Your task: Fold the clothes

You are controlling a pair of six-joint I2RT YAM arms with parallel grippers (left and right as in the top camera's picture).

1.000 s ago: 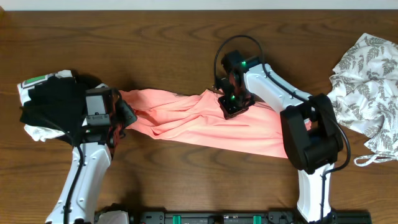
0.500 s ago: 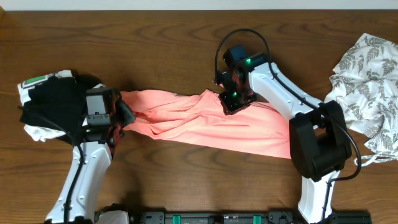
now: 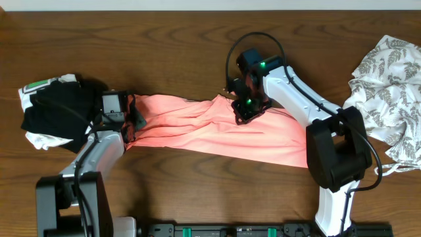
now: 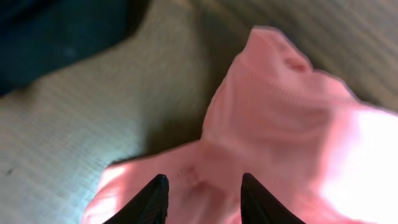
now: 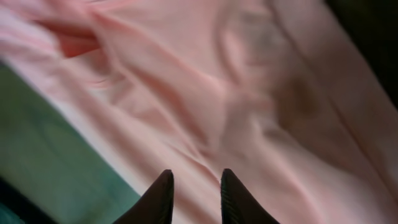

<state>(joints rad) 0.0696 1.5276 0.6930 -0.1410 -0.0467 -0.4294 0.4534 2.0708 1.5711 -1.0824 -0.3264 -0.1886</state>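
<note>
The pink T-shirt (image 3: 197, 128) lies rumpled on the table (image 3: 197, 52), still unflattened. The left gripper (image 4: 202, 183) has its jaws spread over the shirt's end. I cannot tell whether the right gripper (image 5: 196, 180) pinches cloth. Next, probably grip the edges and pull flat.

Saw soft, matt cloth in the salmon-pink T-shirt (image 3: 197, 131) across the middle of the frame, thin enough to lie in fine creases, with no sheen. Noted light, crumpled cloth in the leaf-print garment (image 3: 388, 99) at the right edge, and dull cloth again in the black-and-white bundle (image 3: 56, 115) at the left. Found the table (image 3: 164, 39) to be dark wood, smooth, grained, faintly satin. Took the arm shells (image 3: 296, 95) for hard plastic, white and black, slightly glossy.
</note>
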